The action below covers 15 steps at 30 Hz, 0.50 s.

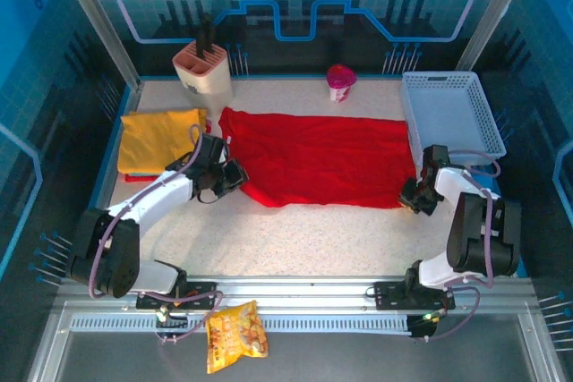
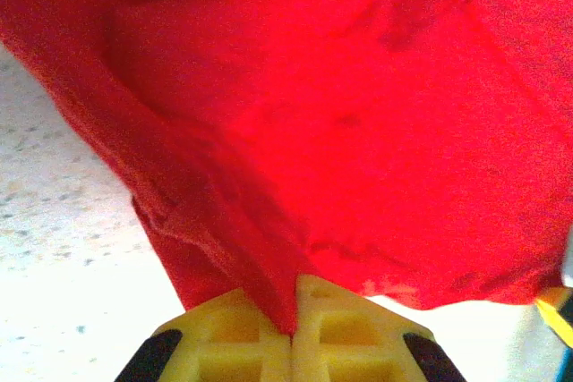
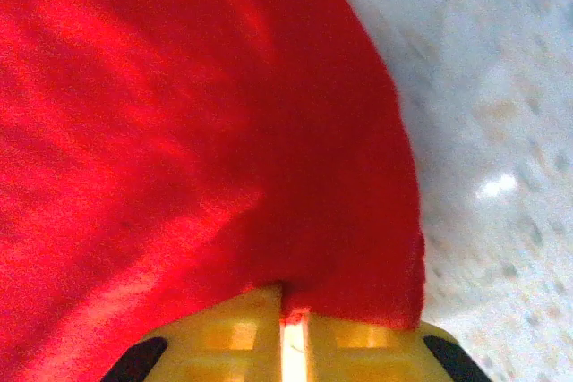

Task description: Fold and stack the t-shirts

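Speckled table (image 1: 295,239) carrying the red t-shirt (image 1: 322,158), spread flat across its middle with the long side running left to right. White lattice basket (image 1: 448,112) at far right, just beside the shirt's right edge. Mustard yellow t-shirt (image 1: 159,139), folded, at far left. Left gripper (image 1: 235,174) at the red shirt's near left corner, fingers (image 2: 242,337) pressed together on a fold of red cloth. Right gripper (image 1: 410,196) at the near right corner, fingers (image 3: 233,333) pinching the hem, a thin slit between them. Pink cup (image 1: 340,82) beyond the shirt's far edge.
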Available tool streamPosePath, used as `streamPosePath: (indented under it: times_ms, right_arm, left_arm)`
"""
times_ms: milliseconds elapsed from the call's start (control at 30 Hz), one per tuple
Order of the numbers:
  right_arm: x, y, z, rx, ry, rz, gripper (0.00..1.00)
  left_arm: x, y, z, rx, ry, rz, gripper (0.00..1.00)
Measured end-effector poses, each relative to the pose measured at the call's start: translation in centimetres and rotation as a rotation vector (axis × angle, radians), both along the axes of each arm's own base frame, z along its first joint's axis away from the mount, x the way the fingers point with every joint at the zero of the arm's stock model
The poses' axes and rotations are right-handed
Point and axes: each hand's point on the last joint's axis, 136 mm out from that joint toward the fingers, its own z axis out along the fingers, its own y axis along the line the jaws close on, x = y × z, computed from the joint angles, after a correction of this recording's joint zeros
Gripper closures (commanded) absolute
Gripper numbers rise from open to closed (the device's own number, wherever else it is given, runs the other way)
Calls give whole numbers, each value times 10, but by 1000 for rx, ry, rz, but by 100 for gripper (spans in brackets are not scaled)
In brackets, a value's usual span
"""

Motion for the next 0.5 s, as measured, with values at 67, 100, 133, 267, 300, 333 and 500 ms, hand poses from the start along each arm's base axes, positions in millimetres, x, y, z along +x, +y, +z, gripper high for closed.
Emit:
streamPosePath:
  times_ms: [67, 100, 133, 267, 300, 333, 500]
  right_arm:
    - [11, 0, 2, 6, -35, 5, 93]
    - [15, 1, 3, 11, -48, 7, 93]
    - [18, 1, 3, 15, -57, 9, 93]
    - [25, 0, 3, 17, -73, 11, 91]
    - [25, 1, 3, 19, -75, 11, 91]
    - [25, 1, 3, 20, -76, 11, 91]
    - [25, 2, 3, 23, -76, 12, 91]
  left_arm:
    - [10, -4, 13, -12, -25, -4, 100]
    - [15, -6, 17, -15, -30, -5, 100]
    - [21, -8, 19, -19, -32, -8, 100]
    - [46, -20, 12, -39, 14, -27, 86]
    - [53, -23, 8, -39, 28, -30, 83]
    - [61, -26, 3, -41, 44, -38, 77]
    - [86, -31, -17, -38, 95, -47, 54]
